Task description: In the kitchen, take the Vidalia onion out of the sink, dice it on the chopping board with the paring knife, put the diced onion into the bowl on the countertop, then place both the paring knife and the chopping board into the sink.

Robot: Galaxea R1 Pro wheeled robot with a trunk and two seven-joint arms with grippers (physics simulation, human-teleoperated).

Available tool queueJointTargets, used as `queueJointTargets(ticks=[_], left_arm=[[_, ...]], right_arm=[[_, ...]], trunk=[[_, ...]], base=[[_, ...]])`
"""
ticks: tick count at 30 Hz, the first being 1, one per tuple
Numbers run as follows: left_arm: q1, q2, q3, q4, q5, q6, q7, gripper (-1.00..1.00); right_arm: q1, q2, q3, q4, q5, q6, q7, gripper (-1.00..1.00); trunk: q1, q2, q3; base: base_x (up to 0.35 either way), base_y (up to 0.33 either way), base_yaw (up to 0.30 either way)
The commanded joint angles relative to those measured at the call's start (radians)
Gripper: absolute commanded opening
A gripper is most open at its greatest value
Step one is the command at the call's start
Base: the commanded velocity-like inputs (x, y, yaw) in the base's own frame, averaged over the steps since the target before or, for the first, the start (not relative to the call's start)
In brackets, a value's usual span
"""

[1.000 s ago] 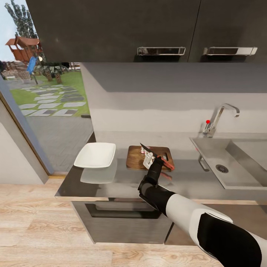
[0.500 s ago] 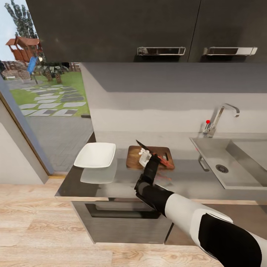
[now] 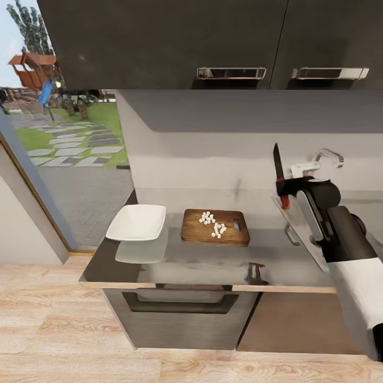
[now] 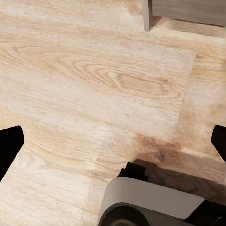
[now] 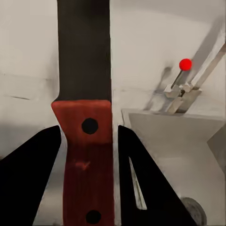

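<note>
**A:** What is the right gripper doing?

**B:** It is gripping the paring knife by its reddish handle, blade pointing up, by the left side of the sink. In the right wrist view the two fingers are pressing both sides of the handle, with the tap and its red knob beyond.

**A:** And the left one?

**B:** Its dark fingertips are sitting at opposite edges of the left wrist view, so I am reading it as spread wide and holding nothing, hanging over the wooden floor.

**A:** Where is the onion?

**B:** It is lying as small white pieces on the chopping board, which is resting on the countertop just right of the white bowl. The bowl is looking empty.

**A:** What is worrying you?

**B:** The order. If the knife is going into the sink now, the pieces are still waiting to be moved. Tipping the board carelessly could scatter them onto the counter. Also, the knife is being held upright, so letting go from that height could make it bounce or strike the tap.

**A:** Any writing or labels?

**B:** I am finding none that can be read.
</note>
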Motion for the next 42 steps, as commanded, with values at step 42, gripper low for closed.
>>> queueJointTargets(ticks=[42], left_arm=[[-0.002, 0.001, -0.008, 0.004, 0.005, -0.005, 0.002, 1.0]], right_arm=[[0.0, -0.112, -0.012, 0.471, 0.0, -0.011, 0.315, -1.0]], trunk=[[0.0, -0.001, -0.001]], base=[[0.024, -0.193, 0.0]])
